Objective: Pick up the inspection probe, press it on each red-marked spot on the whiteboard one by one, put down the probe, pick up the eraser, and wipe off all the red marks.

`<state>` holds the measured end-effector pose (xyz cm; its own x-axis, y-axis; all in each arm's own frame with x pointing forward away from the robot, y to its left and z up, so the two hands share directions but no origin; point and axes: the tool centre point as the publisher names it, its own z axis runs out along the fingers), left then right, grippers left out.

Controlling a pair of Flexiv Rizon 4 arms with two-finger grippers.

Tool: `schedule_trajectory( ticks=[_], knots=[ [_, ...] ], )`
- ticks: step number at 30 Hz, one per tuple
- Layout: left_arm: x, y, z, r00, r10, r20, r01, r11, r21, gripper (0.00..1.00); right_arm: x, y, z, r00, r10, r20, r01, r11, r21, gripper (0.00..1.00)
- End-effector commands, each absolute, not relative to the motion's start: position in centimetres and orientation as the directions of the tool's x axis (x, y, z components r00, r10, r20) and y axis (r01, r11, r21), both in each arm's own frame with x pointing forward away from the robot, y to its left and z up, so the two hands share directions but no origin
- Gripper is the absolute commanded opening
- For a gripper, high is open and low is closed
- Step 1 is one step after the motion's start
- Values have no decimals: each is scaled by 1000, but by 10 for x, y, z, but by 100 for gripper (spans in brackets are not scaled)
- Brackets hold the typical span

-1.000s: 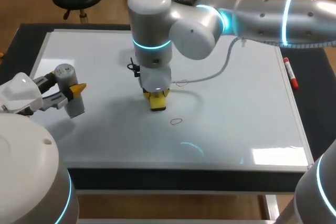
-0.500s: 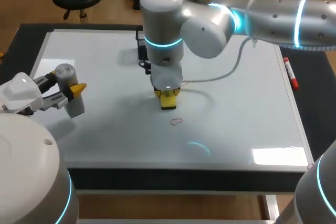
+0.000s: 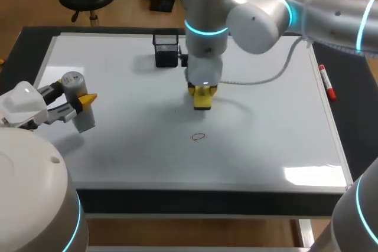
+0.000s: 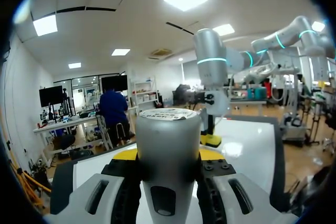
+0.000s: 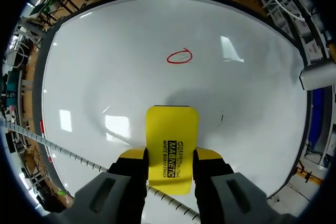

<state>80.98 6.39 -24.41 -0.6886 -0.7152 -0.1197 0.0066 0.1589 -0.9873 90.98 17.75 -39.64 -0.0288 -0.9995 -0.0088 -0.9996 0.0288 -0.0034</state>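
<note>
Two claws clenched: left claw point(image 4: 168, 156) on probe point(image 4: 168, 129), right claw point(image 5: 172, 156) on eraser point(image 5: 172, 140), red mark point(image 5: 179, 56) ahead.

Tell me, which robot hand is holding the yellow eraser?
The right gripper, above the whiteboard, grips the yellow eraser; the left gripper holds the grey inspection probe instead.

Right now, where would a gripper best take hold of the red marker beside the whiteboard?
Probably mid-barrel, from straight above: the red marker lies flat just past the whiteboard on its right side, long and thin, so a pinch across its narrow width meets two parallel sides.
</note>
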Motion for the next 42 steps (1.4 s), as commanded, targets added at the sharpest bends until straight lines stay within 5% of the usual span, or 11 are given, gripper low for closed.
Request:
schedule_trajectory(
  ticks=[1, 25, 42],
  knots=[
    [811, 61, -244, -682, -721, -122, 8, 160, -987, 0, 914, 145, -386, -58, -998, -27, -998, 58, -13, 0],
    [811, 61, -244, -682, -721, -122, 8, 160, -987, 0, 915, -43, -370, -474, -880, 3, -879, 473, -52, 0],
    [811, 61, -244, -682, -721, -122, 8, 160, -987, 0, 877, -115, -378, -646, -763, 5, -763, 646, -34, 0]
  ],
)
